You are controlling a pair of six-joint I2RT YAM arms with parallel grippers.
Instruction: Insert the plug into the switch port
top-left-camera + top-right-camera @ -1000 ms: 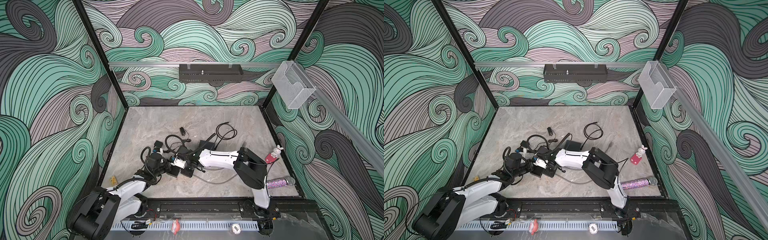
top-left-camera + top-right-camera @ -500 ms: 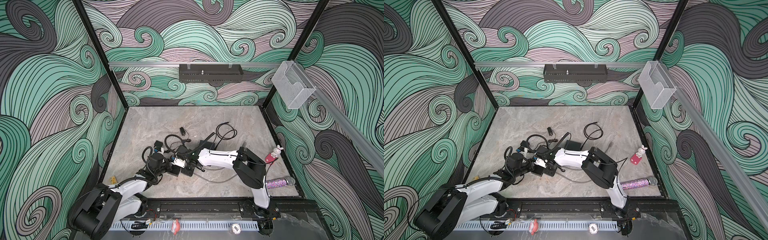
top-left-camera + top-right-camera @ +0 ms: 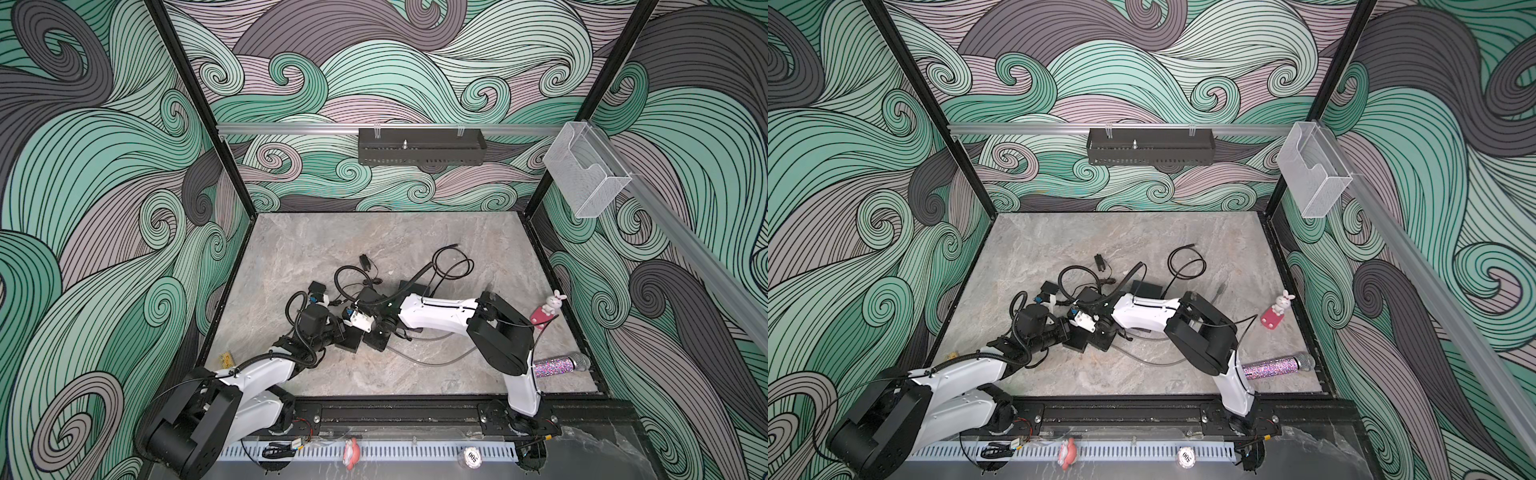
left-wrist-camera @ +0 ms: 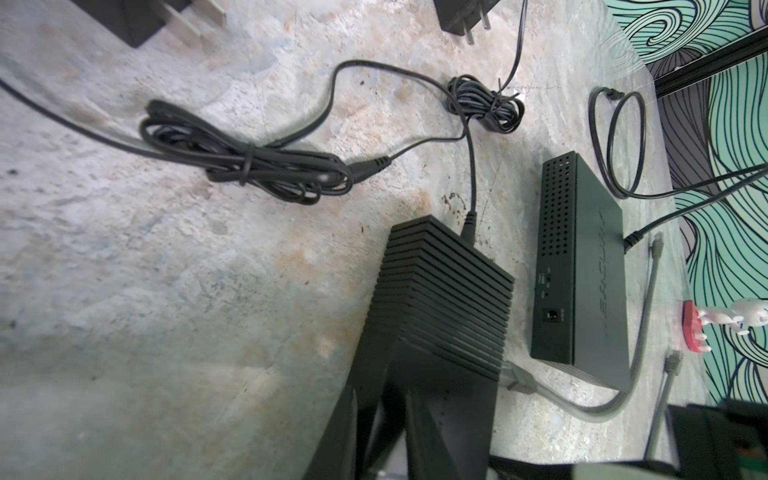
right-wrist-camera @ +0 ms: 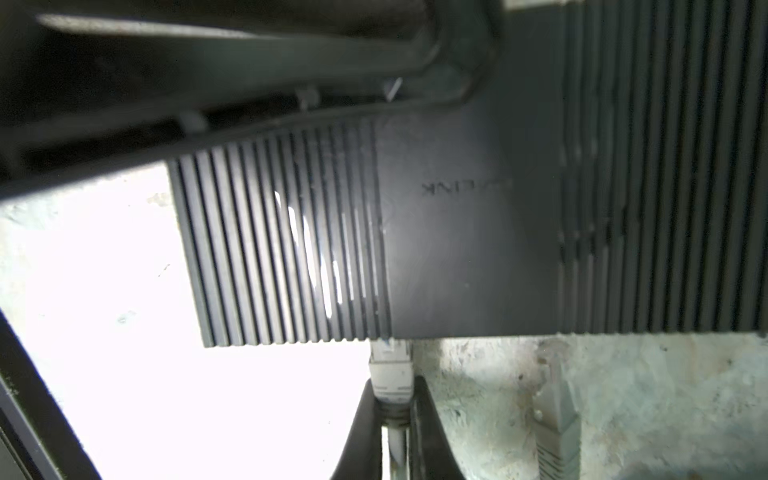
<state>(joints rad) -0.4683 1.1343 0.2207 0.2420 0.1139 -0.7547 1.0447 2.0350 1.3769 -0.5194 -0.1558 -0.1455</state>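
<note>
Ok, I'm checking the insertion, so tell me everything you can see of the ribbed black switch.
The ribbed black switch is a matte, plastic-looking box: grooves flank a smooth band with a logo. It sits front-centre over the table, one end clamped in the left gripper's jaws. A black cable enters its far end; the grey plug, pinched by the right gripper, meets its side edge.
</note>
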